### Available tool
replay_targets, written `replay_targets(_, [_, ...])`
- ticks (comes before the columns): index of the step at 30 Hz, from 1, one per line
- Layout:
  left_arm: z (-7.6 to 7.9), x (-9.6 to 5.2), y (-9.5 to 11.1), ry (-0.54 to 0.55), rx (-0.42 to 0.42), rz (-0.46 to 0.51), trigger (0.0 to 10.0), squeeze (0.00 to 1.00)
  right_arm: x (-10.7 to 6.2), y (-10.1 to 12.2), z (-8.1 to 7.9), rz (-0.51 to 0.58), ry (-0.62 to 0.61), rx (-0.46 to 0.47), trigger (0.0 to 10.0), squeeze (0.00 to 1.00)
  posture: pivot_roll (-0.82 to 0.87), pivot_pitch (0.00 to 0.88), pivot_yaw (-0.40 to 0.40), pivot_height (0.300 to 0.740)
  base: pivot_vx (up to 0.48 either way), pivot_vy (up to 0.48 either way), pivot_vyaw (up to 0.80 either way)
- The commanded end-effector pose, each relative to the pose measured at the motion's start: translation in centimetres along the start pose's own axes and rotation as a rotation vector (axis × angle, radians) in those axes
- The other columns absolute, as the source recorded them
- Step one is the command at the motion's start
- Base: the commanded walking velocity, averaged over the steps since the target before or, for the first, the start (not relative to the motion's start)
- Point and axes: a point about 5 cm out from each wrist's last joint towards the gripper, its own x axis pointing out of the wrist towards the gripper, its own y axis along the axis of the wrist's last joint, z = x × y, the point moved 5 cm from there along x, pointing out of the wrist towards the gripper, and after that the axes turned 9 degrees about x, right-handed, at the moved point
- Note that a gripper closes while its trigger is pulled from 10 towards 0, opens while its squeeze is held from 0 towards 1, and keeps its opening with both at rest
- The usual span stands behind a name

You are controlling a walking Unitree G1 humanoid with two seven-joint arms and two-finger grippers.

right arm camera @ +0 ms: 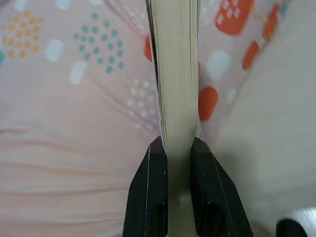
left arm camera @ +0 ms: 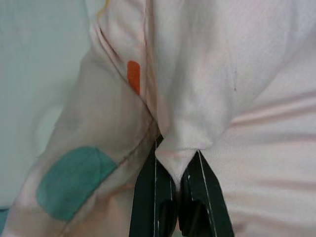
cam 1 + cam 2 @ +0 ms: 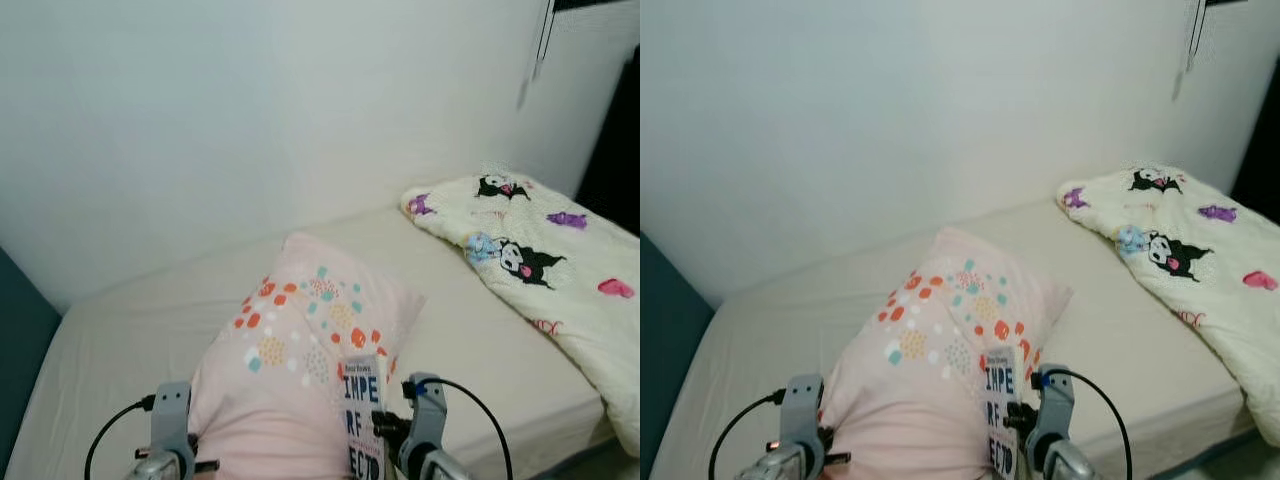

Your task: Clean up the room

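A pink pillow (image 3: 300, 350) with orange, teal and white dots lies on the bed, its far end toward the wall. My left gripper (image 2: 177, 173) is shut on a pinched fold of the pillow's fabric (image 2: 180, 143) at its near left side. My right gripper (image 1: 177, 153) is shut on a book (image 1: 175, 69), gripping it across its page edges. The book's cover (image 3: 361, 415) with large dark letters stands upright against the pillow's near right side. Both wrists (image 3: 172, 415) (image 3: 425, 415) show at the bottom of the head views.
A beige mattress (image 3: 130, 340) runs along a white wall (image 3: 250, 120). A cream blanket (image 3: 545, 270) with cartoon prints lies crumpled at the bed's right end. A dark teal edge (image 3: 20, 340) stands at far left. A cord (image 3: 535, 60) hangs at top right.
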Motion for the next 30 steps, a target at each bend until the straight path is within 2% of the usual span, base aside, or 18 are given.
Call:
replay_targets(1, [-0.5, -0.2, -1.8, 0.016, 0.015, -0.066, 10.0, 0.00, -0.3, -2.5, 0.0, -0.089, -0.017, 0.026, 10.0, 0.00, -0.19, 0.000, 0.094, 0.740, 0.000, 0.000, 0.70])
replay_targets(7, [-0.3, -0.2, -1.7, 0.004, 0.026, -0.058, 10.0, 0.00, -0.2, -2.4, -0.2, -0.085, -0.010, 0.027, 10.0, 0.00, -0.19, 0.000, 0.096, 0.740, 0.000, 0.000, 0.70])
replay_targets(14, [0.3, 0.1, 0.2, -0.011, -0.008, -0.013, 10.0, 0.00, -0.1, -2.4, -0.5, -0.089, -0.002, 0.010, 10.0, 0.00, -0.19, 0.000, 0.098, 0.740, 0.000, 0.000, 0.70])
replay_targets(16, [0.4, 0.1, 0.3, -0.013, -0.014, -0.013, 10.0, 0.00, -0.1, -2.5, -0.5, -0.089, -0.002, 0.011, 10.0, 0.00, -0.19, 0.000, 0.098, 0.740, 0.000, 0.000, 0.69])
replay_targets(20, [1.1, 0.2, -0.1, -0.035, 0.002, -0.036, 10.0, 0.00, -0.2, -2.7, -0.4, -0.097, -0.009, 0.012, 10.0, 0.00, -0.19, 0.000, 0.102, 0.740, -0.386, 0.167, 0.70])
replay_targets(25, [1.1, 0.1, -0.5, -0.029, -0.003, -0.053, 10.0, 0.00, -0.3, -2.9, -0.2, -0.108, -0.016, 0.012, 10.0, 0.00, -0.19, 0.000, 0.100, 0.740, -0.447, 0.000, 0.70])
replay_targets(30, [0.9, 0.1, -0.8, -0.018, -0.009, -0.054, 10.0, 0.00, -0.3, -3.1, 0.0, -0.116, -0.021, 0.012, 10.0, 0.00, -0.19, 0.000, 0.093, 0.740, 0.000, 0.000, 0.70])
